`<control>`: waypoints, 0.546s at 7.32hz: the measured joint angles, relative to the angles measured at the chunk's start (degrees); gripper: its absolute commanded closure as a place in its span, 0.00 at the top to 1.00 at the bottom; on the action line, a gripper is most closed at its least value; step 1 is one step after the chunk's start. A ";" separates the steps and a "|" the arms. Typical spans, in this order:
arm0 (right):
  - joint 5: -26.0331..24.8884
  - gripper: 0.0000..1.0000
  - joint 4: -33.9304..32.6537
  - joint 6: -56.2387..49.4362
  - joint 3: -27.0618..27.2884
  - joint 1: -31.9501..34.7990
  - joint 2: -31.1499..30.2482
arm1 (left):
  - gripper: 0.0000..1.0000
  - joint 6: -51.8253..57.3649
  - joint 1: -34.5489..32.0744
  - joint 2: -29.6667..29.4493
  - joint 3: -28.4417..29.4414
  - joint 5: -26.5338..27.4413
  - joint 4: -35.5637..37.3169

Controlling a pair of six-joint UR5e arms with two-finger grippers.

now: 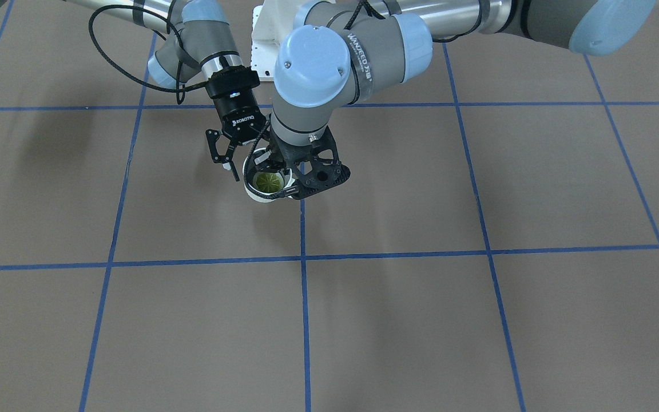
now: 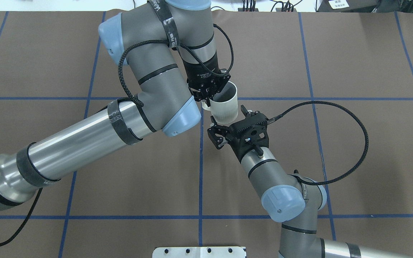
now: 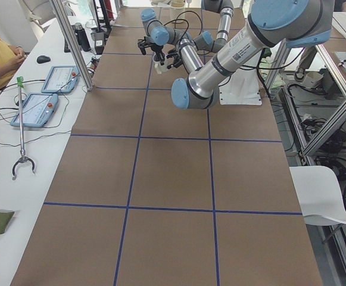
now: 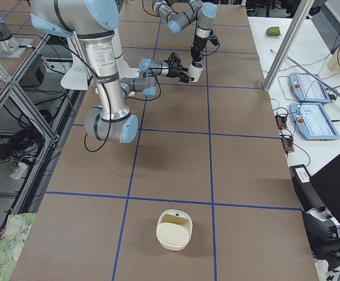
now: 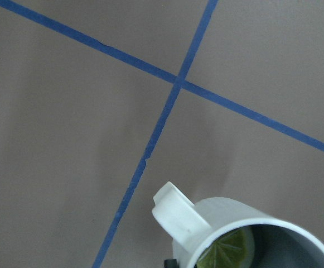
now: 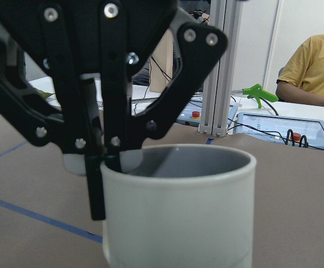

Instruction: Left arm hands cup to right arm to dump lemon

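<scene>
Overhead exterior view: your left gripper pinches the cup by its rim, apparently lifted off the table, lemon inside. The right gripper, jaws spread, sits just beside the cup wall. Release before the right one closes firmly and you may drop both.

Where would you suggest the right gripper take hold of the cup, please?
Probably the cup's bare wall below the rim, coming in level from the side away from the handle. The left gripper pinches the rim by the handle, and the cup is upright with the lemon inside.
</scene>
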 measured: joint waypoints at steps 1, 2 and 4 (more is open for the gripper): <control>0.02 0.98 0.00 -0.01 -0.05 0.16 0.03 | 0.00 0.00 0.30 0.02 -0.05 0.01 0.17; 0.02 0.98 0.01 -0.01 -0.12 0.31 0.07 | 0.00 -0.01 0.47 0.02 -0.24 0.01 0.28; -0.01 0.98 0.00 -0.01 -0.30 0.43 0.09 | 0.00 0.00 0.97 0.14 -1.24 -0.01 0.53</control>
